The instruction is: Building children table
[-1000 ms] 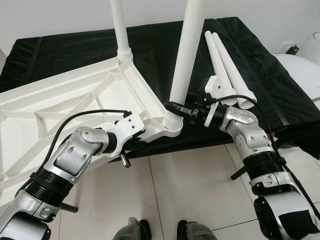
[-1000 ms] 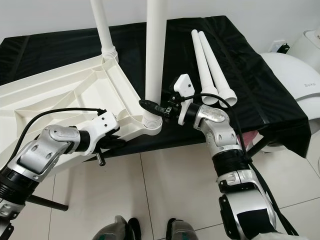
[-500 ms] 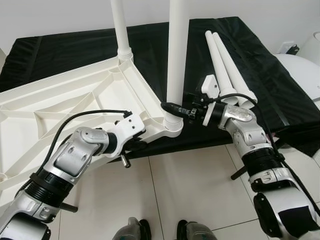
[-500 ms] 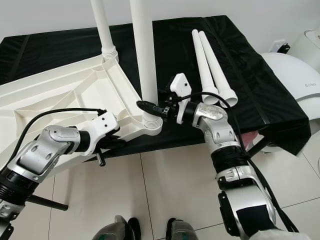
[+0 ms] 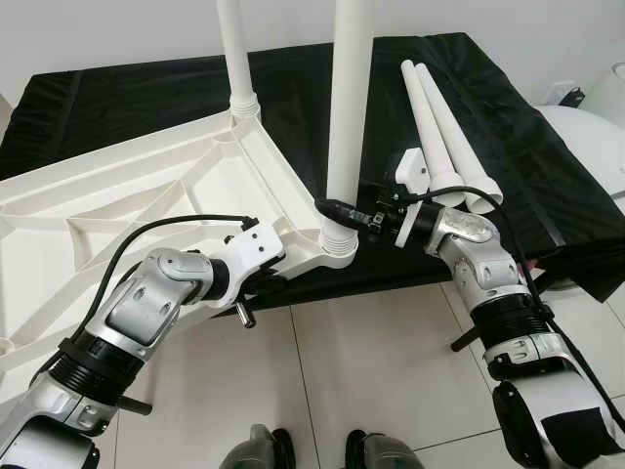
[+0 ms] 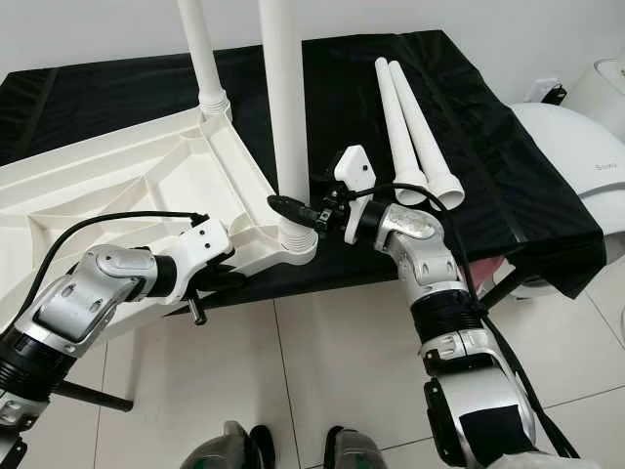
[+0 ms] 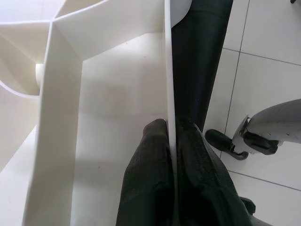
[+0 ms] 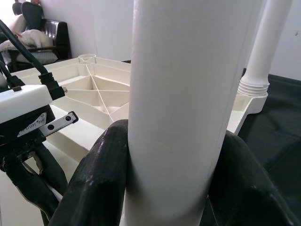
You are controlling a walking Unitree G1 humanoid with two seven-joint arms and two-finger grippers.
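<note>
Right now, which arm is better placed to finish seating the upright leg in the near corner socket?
Right. The right gripper is clamped around that leg just above the socket, while the left gripper pinches the tabletop rim, steadying it.

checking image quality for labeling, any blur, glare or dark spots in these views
Eye views: sharp and evenly lit, slight wide-angle bend, black cloth holds detail. Left wrist view: left gripper soft, close to lens, tabletop rim bright. Right wrist view: table leg nearly washed out, right gripper dark.
</note>
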